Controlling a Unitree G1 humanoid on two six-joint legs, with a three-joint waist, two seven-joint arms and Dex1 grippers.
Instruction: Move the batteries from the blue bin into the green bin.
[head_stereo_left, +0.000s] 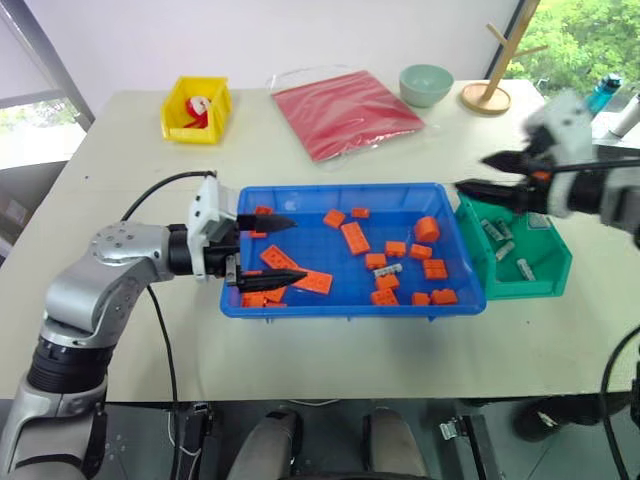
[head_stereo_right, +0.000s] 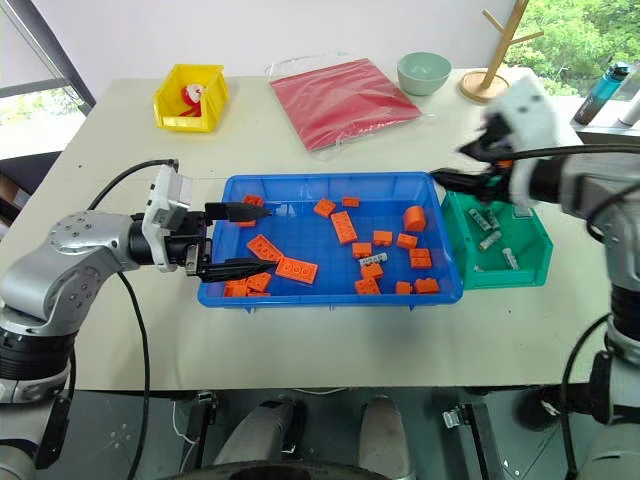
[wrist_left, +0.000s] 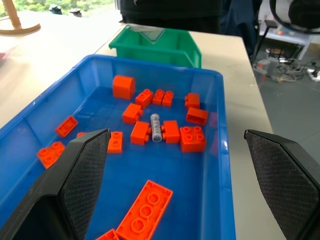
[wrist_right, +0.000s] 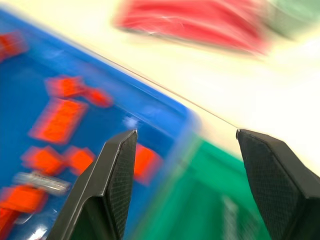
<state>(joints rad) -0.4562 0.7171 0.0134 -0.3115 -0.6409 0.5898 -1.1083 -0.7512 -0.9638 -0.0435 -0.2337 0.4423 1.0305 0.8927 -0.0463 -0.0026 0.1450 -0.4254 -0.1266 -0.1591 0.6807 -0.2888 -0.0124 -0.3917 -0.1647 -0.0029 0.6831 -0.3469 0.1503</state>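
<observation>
One battery (wrist_left: 156, 127) lies among bricks (wrist_left: 140, 132) ahead of open left fingers (wrist_left: 85, 170); right fingers (wrist_right: 120, 170) open too

No text, label, brand, number or sign can be read anywhere. The small silver-grey cylindrical batteries (head_stereo_left: 503, 248) in the deep green plastic bin (head_stereo_left: 548, 276) carry dark markings, and so does the one battery (wrist_left: 156, 127) lying among the orange toy bricks (wrist_left: 146, 211) in the shallow bright-blue plastic tray (wrist_left: 227, 190), but the markings are too small to make out. The red flat plastic pouch (head_stereo_left: 342, 110) and the small yellow plastic bin (head_stereo_left: 195, 108) bear no lettering that can be told.
</observation>
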